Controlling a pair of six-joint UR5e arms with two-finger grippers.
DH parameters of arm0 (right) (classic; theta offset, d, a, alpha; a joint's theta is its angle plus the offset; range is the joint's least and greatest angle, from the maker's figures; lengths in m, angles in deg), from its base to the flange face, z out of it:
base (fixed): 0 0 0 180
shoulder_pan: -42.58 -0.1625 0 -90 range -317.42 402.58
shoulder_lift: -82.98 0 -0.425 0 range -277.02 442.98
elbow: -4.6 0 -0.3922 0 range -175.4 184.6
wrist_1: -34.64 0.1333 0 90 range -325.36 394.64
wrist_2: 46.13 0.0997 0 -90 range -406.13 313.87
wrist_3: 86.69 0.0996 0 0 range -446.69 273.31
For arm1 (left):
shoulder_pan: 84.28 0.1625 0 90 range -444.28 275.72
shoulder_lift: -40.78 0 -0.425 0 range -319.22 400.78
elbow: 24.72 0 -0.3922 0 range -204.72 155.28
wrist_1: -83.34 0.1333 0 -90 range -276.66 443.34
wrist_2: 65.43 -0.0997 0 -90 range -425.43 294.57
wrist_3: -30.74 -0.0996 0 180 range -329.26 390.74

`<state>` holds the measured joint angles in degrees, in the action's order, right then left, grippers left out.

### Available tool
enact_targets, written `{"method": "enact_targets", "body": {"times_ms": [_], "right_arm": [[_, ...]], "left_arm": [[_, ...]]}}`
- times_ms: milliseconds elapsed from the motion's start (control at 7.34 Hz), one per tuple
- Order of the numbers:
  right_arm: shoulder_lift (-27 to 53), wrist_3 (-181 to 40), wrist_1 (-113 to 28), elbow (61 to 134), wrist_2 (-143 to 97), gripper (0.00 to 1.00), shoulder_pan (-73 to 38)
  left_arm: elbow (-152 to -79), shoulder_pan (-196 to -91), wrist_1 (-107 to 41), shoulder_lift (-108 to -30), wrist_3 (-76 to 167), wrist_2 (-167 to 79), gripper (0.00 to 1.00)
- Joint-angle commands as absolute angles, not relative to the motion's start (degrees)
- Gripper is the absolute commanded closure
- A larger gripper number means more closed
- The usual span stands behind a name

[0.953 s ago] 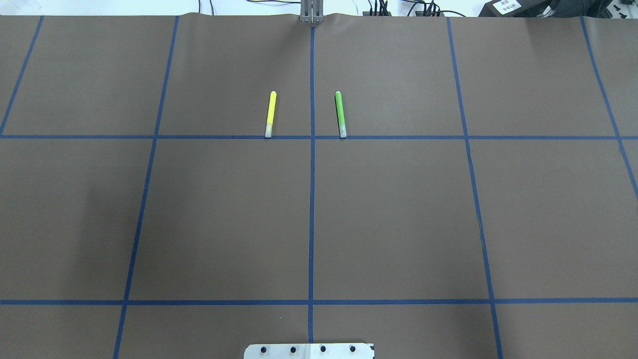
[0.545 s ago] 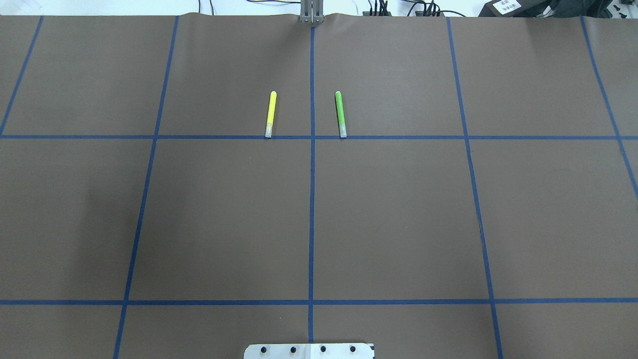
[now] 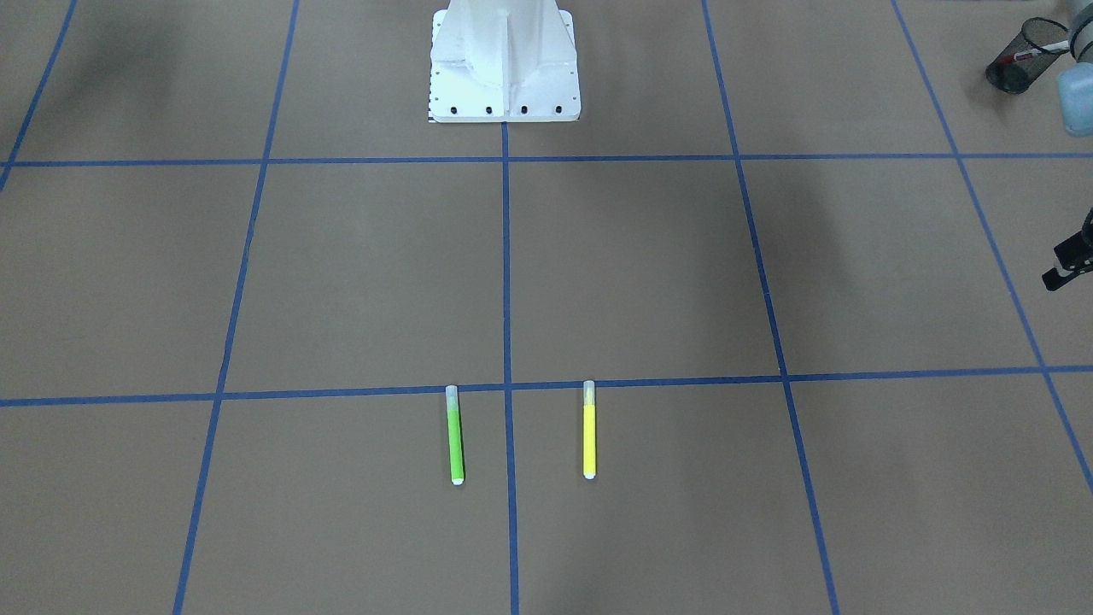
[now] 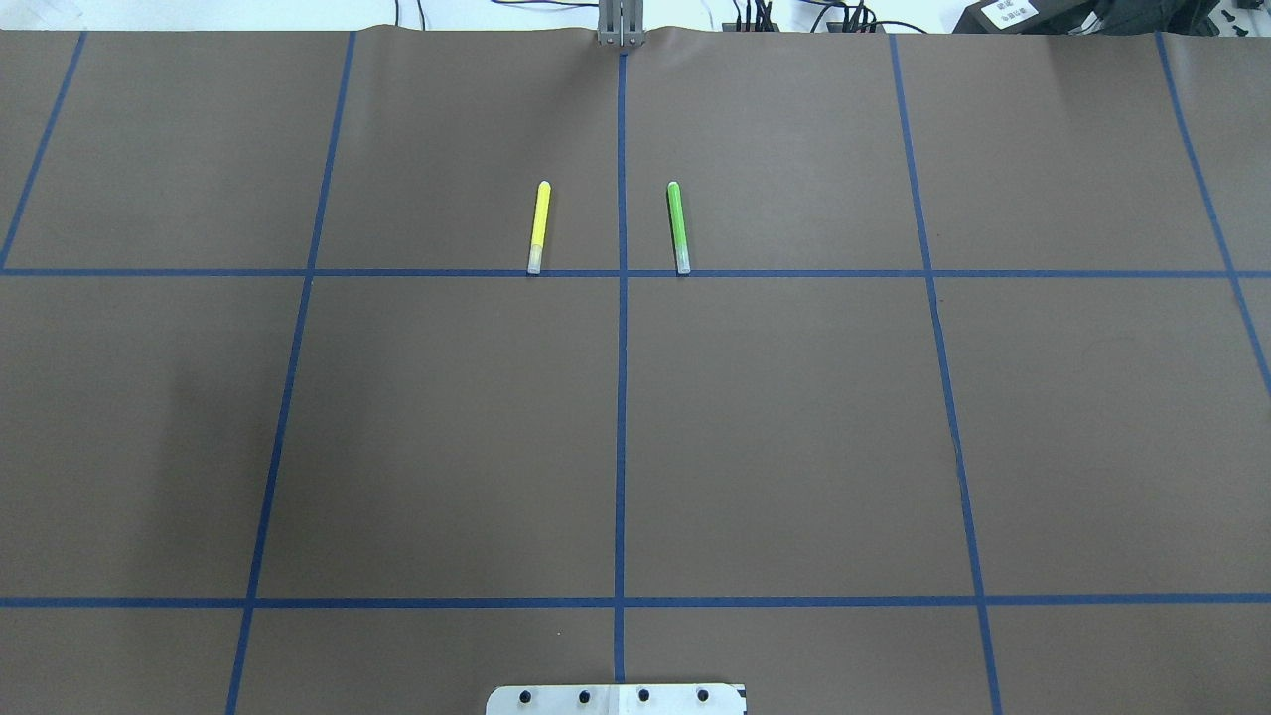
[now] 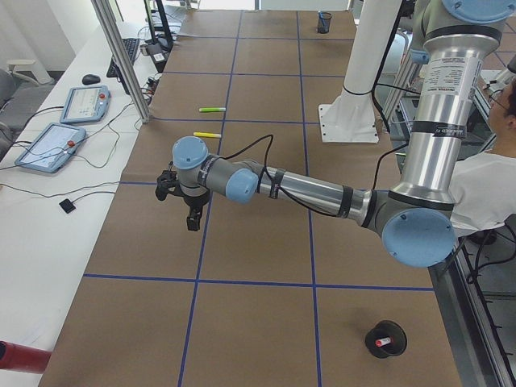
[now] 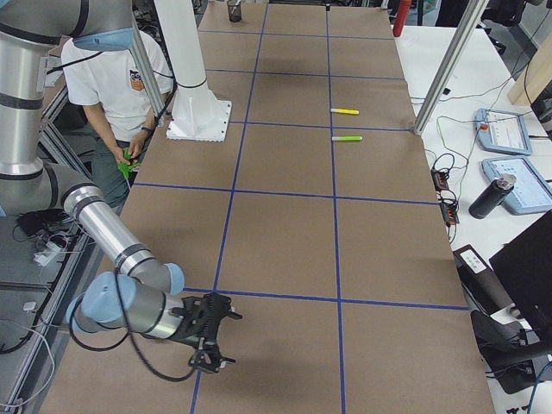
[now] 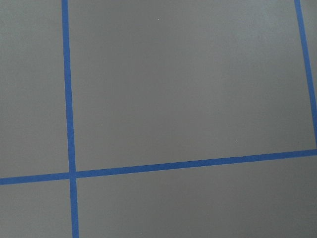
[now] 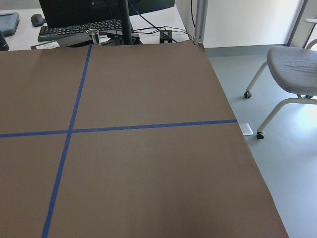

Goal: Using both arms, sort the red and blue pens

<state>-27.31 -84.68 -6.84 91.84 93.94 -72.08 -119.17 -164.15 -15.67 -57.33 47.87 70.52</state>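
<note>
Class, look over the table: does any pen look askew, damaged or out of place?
Nothing stands out. The yellow pen and green pen lie flat, roughly parallel, either side of the centre tape line.

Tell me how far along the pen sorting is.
It looks nearly finished. The red pen stands in a black cup on the left arm's side. No blue pen lies on the table. A second cup sits at the right arm's end, its contents too small to tell. No pen shows in the left gripper or right gripper. Only the yellow pen and green pen are out, and neither needs sorting.
</note>
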Motion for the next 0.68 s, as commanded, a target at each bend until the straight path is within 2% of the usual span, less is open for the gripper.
{"method": "enact_targets", "body": {"times_ms": [0, 272, 545], "right_arm": [[-13.59, -83.97, -23.56, 92.13, 90.92, 0.0, -57.15], [-0.67, -84.06, -42.52, 92.14, 88.53, 0.0, -48.86], [4.47, -84.06, -51.54, 92.14, 87.29, 0.0, -43.4]], "left_arm": [[-119.03, -164.08, -15.45, -57.92, 47.26, 69.57, 0.01], [-115.55, -164.08, -15.1, -59.58, 39.4, 65.88, 0.01], [-109.3, -164.08, -15.01, -62.57, 38.3, 65.96, 0.01]]}}
